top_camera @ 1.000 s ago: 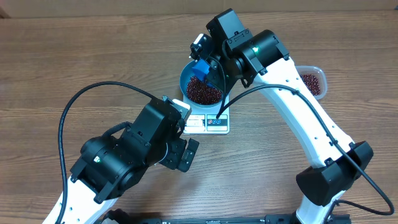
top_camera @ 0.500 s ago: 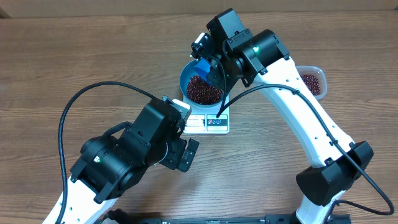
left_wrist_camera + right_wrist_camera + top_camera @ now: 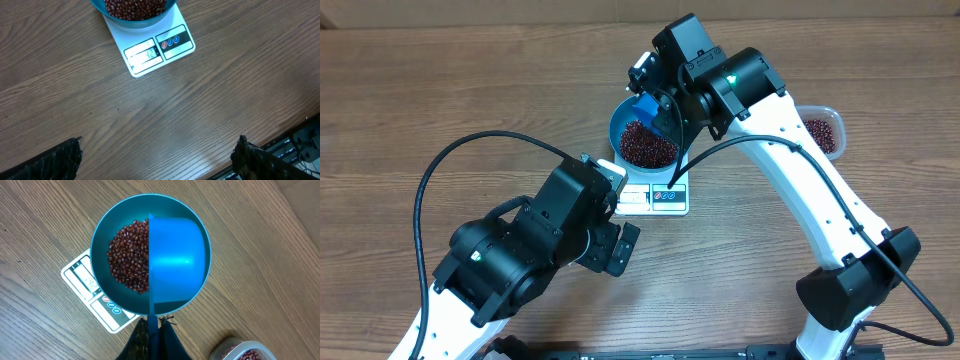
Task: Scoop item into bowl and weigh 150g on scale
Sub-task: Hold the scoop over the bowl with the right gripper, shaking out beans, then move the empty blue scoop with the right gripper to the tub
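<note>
The bright blue bowl (image 3: 613,133) (image 3: 100,240) stands on the white scale (image 3: 658,198) (image 3: 150,52) (image 3: 87,282). It holds a heap of dark red-brown beans (image 3: 642,150) (image 3: 127,257) (image 3: 134,7). My right gripper (image 3: 154,326) (image 3: 658,100) is shut on the handle of a small blue scoop (image 3: 177,262) (image 3: 646,108). The scoop hangs tipped on its side over the right half of the bowl. My left gripper (image 3: 157,150) (image 3: 618,246) hovers wide open over bare table in front of the scale, with nothing between its fingers.
A clear plastic tub (image 3: 822,130) (image 3: 242,351) with more beans sits to the right of the scale, partly behind the right arm. The scale's display and button panel face the left arm. The table's front edge and cables show at the left wrist view's lower right.
</note>
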`<state>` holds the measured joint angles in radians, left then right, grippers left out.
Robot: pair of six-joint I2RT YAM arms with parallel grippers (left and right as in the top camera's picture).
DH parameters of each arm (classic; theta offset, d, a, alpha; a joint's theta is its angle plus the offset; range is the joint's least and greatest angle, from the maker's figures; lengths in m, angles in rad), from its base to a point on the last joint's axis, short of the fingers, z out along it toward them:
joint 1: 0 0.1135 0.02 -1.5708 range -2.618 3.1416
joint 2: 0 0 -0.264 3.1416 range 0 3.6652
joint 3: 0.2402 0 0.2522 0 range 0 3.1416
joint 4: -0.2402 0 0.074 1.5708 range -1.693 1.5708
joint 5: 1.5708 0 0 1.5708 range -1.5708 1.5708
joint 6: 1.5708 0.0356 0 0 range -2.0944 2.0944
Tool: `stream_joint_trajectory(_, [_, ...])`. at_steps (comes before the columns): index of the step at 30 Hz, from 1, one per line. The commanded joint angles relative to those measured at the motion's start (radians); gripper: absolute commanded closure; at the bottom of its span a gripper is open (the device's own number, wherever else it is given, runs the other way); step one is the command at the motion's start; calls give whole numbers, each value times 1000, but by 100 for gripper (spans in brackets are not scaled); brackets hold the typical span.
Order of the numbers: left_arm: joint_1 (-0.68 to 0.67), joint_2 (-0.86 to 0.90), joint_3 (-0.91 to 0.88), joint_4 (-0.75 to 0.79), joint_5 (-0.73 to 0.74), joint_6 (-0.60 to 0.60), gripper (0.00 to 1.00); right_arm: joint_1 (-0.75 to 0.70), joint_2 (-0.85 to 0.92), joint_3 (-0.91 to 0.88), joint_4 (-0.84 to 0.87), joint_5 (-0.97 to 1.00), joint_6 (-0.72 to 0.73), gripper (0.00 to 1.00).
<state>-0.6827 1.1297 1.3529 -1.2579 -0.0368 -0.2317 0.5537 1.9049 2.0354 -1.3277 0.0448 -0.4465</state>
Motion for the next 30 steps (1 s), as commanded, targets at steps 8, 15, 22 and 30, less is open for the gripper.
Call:
stream_joint_trajectory(8, [2, -4, 13, 1, 3, 15, 1, -80, -31, 25, 0, -147, 58, 96])
stream_joint_trajectory(15, [2, -4, 13, 2, 3, 15, 0, -232, -42, 25, -3, -260, 165, 96])
stream_joint_trajectory(22, [2, -4, 13, 2, 3, 15, 0, -430, -81, 25, -28, -151, 284, 96])
stream_joint_trajectory(30, [2, -4, 12, 1, 4, 15, 0, -493, -80, 18, -135, 216, 376, 96])
